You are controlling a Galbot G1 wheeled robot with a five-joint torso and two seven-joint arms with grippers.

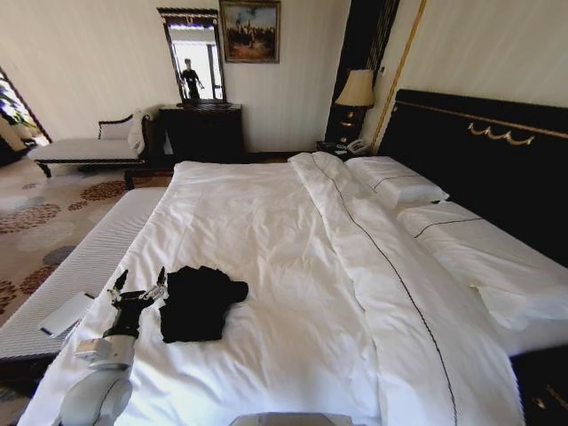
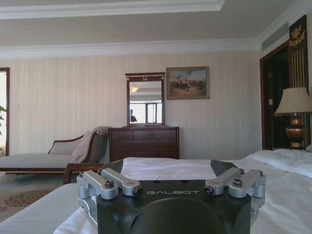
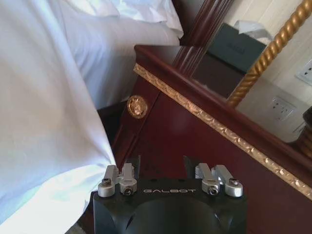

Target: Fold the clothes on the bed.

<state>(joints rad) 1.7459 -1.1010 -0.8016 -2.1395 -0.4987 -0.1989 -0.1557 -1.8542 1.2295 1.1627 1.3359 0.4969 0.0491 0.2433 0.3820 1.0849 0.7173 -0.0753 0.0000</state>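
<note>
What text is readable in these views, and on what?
"GALBOT" on the black body of the left gripper, left wrist view.
"GALBOT" on the black body of the right gripper, right wrist view.
Black T-shirt on the bed: no lettering legible in the head view.

We're in a bedroom, hotel-style by the look of it: a big double bed [image 1: 293, 266] in white linen with a tall dark headboard [image 1: 484, 155] trimmed in gold, a bedside lamp [image 1: 357, 91], a dark dresser [image 1: 202, 131] under a mirror [image 1: 194, 59], a framed painting [image 1: 250, 30], a chaise [image 1: 84, 149] and patterned carpet [image 1: 40, 222].
</note>
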